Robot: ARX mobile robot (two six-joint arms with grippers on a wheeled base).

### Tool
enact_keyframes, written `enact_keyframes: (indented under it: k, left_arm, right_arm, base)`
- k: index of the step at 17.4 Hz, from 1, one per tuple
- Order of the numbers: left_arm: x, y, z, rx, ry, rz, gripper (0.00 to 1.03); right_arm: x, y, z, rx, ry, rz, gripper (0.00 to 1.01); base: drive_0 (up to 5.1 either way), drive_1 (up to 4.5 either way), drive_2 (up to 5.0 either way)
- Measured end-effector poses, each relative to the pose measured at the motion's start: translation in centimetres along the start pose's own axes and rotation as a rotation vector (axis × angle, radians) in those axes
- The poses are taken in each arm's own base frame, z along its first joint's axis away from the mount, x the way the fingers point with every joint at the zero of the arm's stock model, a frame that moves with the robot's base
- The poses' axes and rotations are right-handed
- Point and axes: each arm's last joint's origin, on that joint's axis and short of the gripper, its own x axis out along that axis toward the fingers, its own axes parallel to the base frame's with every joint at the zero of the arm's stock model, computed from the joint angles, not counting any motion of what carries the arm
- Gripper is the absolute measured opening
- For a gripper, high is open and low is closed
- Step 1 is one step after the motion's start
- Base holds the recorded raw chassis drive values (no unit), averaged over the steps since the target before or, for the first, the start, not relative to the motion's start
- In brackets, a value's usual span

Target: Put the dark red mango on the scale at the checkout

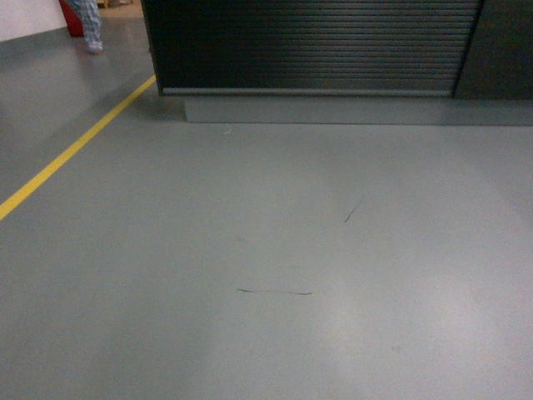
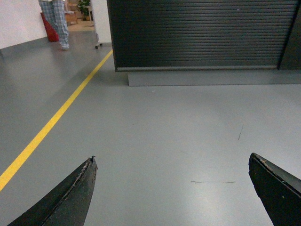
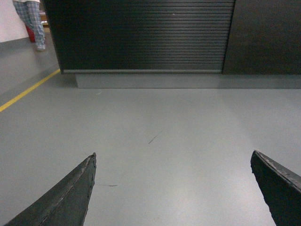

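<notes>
Mostly just grey floor (image 1: 275,250) here, scuffed with a few thin dark marks. Straight ahead is the checkout (image 1: 312,46), only its black ribbed front showing, sitting on a grey plinth (image 1: 350,110). A yellow line (image 1: 71,150) runs diagonally along the left side, and someone in plaid trousers (image 2: 56,16) is far back left. Left gripper (image 2: 171,188) has its fingers spread wide, nothing between them; same for the right gripper (image 3: 173,188). Mango and scale aren't in any view. No readable writing anywhere.
</notes>
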Motion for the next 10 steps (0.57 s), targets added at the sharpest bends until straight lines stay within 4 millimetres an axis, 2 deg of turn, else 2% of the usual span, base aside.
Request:
enact_keyframes:
  k: [10]
  left_arm:
    - [0.00, 0.00, 0.00, 0.000, 0.000, 0.000, 0.98]
  right_arm:
    - [0.00, 0.00, 0.00, 0.000, 0.000, 0.000, 0.98]
  base:
    - [0.0, 2.17, -2.1]
